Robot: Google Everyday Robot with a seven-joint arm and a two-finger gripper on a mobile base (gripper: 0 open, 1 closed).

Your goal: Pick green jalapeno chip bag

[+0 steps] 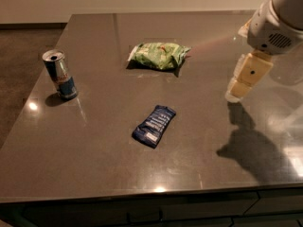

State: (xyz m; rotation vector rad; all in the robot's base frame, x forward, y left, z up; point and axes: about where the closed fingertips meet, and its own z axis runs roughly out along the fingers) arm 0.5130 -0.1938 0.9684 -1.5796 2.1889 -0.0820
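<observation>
The pincer (235, 92) hangs at the right, well apart from the green jalapeno chip bag (158, 56); its jaws are fully open. The bag lies untouched on the counter (94, 169), so we judge the whole pick is left.

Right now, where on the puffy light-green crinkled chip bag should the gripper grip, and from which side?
Probably across the narrow middle of the puffy light-green chip bag, from above: it lies flat on the dark grey table, long axis left to right. The gripper hangs to its right, apart from it.
</observation>
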